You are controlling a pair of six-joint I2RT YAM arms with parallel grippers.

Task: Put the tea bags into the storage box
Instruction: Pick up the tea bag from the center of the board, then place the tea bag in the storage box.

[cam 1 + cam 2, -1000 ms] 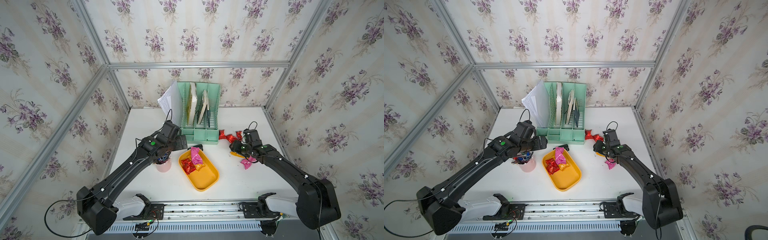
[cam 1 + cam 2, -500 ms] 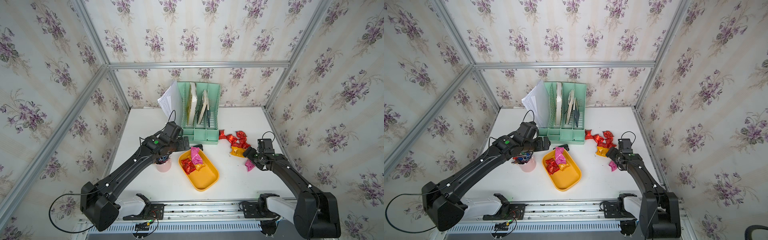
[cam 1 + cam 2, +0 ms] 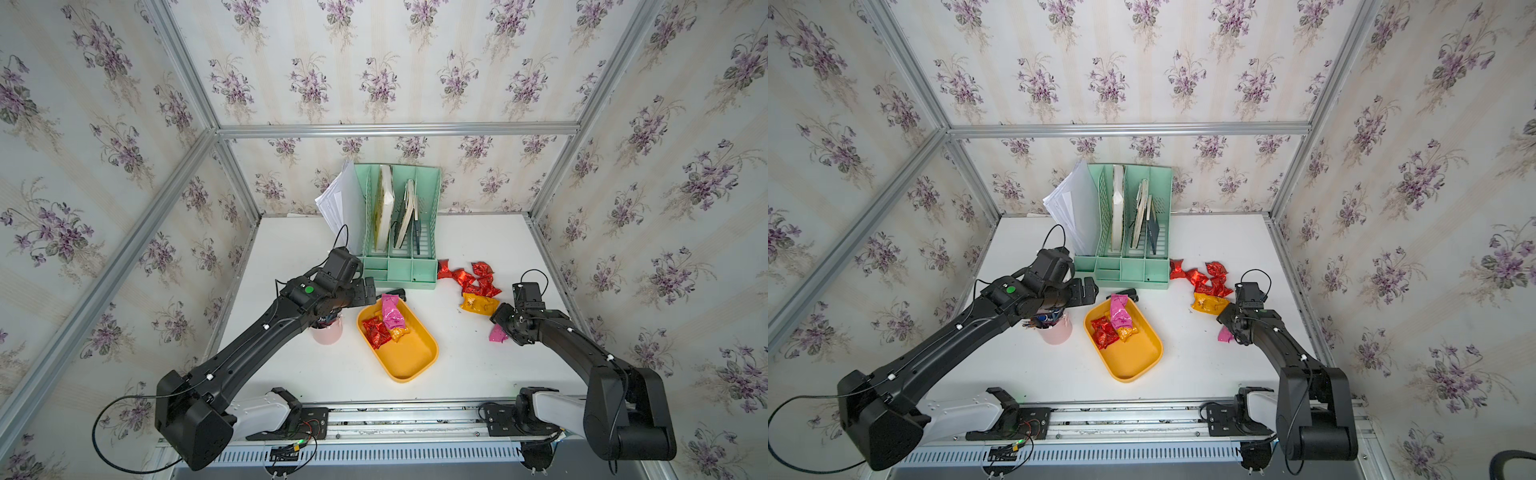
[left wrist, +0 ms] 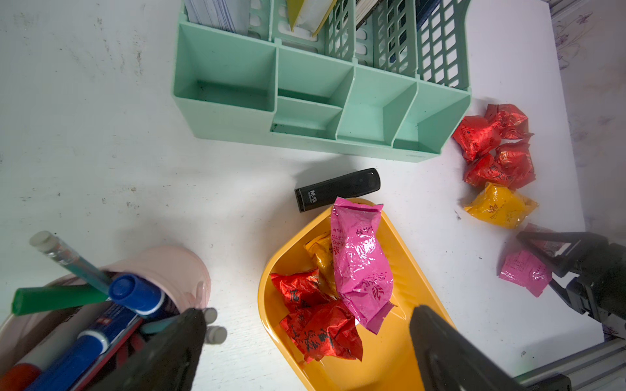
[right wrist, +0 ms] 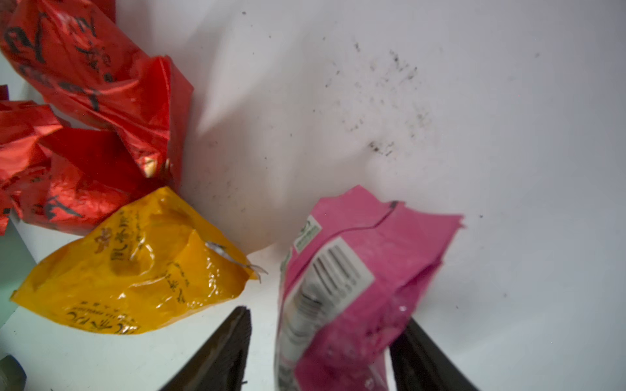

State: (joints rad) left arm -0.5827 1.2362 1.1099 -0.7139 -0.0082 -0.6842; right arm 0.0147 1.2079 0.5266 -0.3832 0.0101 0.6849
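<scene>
The yellow-orange storage box (image 3: 411,361) (image 3: 1133,361) (image 4: 382,365) holds a pink tea bag (image 4: 359,264), red ones (image 4: 318,325) and an orange one (image 4: 318,250). My left gripper (image 3: 368,291) (image 4: 310,338) hovers open over the box's far end. Several red tea bags (image 3: 473,278) (image 5: 84,118) and an orange one (image 3: 478,303) (image 5: 135,267) lie in a pile to the right. A second pink tea bag (image 3: 496,333) (image 5: 359,270) stands between my right gripper's (image 3: 503,328) (image 5: 327,318) jaws. It touches one finger, with a gap to the other.
A mint-green file organizer (image 3: 399,232) with papers stands at the back. A pink pen cup (image 3: 328,332) sits under my left arm, left of the box. A black marker-like item (image 4: 338,189) lies between organizer and box. The right frame post runs close to the pile.
My right gripper left the pile, moved toward the front right, opened wide, then narrowed around the pink tea bag. The left arm shifted only slightly.
</scene>
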